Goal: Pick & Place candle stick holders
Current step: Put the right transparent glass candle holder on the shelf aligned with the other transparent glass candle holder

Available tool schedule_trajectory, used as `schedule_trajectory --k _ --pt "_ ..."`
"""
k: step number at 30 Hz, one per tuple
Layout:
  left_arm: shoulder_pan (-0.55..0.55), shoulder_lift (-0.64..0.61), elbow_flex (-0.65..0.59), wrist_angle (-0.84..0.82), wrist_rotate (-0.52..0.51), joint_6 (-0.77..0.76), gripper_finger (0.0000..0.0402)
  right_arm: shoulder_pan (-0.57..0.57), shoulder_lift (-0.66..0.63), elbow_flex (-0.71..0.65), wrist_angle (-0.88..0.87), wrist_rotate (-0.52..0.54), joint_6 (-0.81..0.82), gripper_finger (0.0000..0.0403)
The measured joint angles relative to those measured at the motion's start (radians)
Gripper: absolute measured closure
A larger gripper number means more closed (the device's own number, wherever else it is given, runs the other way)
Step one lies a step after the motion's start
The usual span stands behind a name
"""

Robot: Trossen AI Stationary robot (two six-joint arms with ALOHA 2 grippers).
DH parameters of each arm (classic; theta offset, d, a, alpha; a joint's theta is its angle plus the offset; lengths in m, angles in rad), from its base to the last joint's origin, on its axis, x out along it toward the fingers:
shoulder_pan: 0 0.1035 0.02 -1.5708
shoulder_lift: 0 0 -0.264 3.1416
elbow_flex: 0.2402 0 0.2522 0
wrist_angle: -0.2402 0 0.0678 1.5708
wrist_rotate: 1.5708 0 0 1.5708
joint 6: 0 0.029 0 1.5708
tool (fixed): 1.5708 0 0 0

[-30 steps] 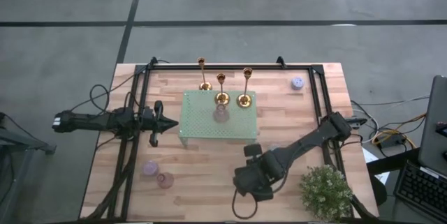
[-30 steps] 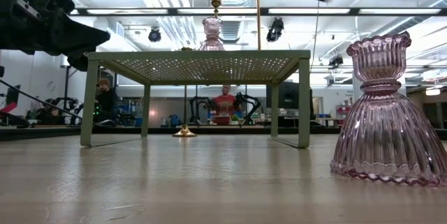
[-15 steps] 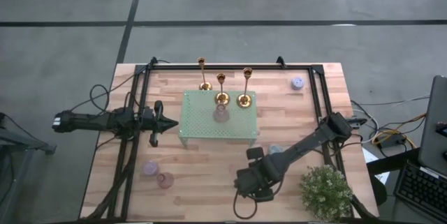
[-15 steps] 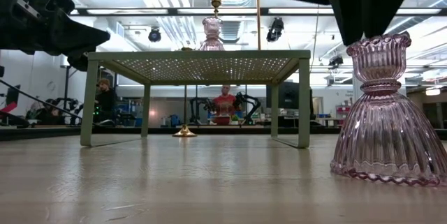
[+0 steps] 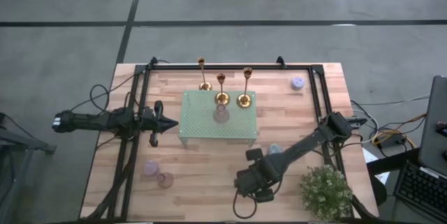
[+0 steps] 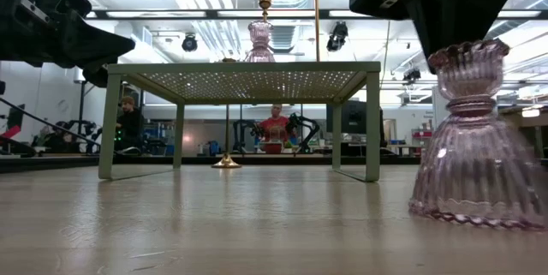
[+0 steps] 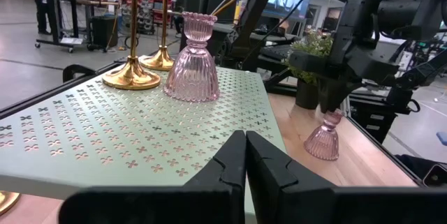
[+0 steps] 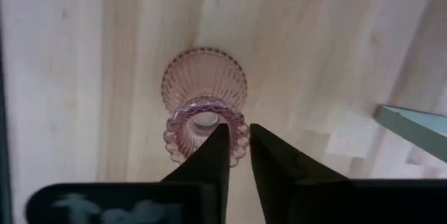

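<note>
Right end effector (image 8: 237, 147) points straight down, fingers narrowed on the pink glass holder's (image 8: 204, 102) rim.

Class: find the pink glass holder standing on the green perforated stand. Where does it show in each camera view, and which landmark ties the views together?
High view: pink glass holder near the stand's middle, just in front of the gold candlesticks.
Low view: on top of the stand, upper centre.
Left wrist view: on the stand beside two gold bases.
Right wrist view: not in it.
Shared landmark: the green stand.
</note>
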State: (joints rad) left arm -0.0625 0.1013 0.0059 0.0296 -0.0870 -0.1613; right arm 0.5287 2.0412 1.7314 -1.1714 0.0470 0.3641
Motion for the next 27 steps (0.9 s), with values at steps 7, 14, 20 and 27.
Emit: schedule_trajectory --k 7,14,20,27 --pt "0.000 0.000 0.000 0.000 0.000 0.000 0.0388 -0.013 -0.012 -0.024 0.031 -0.052 -0.002 0.0390" --pt "0.000 0.000 0.000 0.000 0.000 0.000 0.0388 -0.021 -0.074 -0.025 -0.004 0.034 0.017 0.0393" --pt "0.000 0.001 0.000 0.000 0.000 0.000 0.0388 -0.045 -0.163 -0.062 -0.003 0.062 0.050 0.0396" --pt "0.000 0.001 0.000 0.000 0.000 0.000 0.0388 -0.062 -0.223 -0.116 0.035 0.069 0.067 0.0396"
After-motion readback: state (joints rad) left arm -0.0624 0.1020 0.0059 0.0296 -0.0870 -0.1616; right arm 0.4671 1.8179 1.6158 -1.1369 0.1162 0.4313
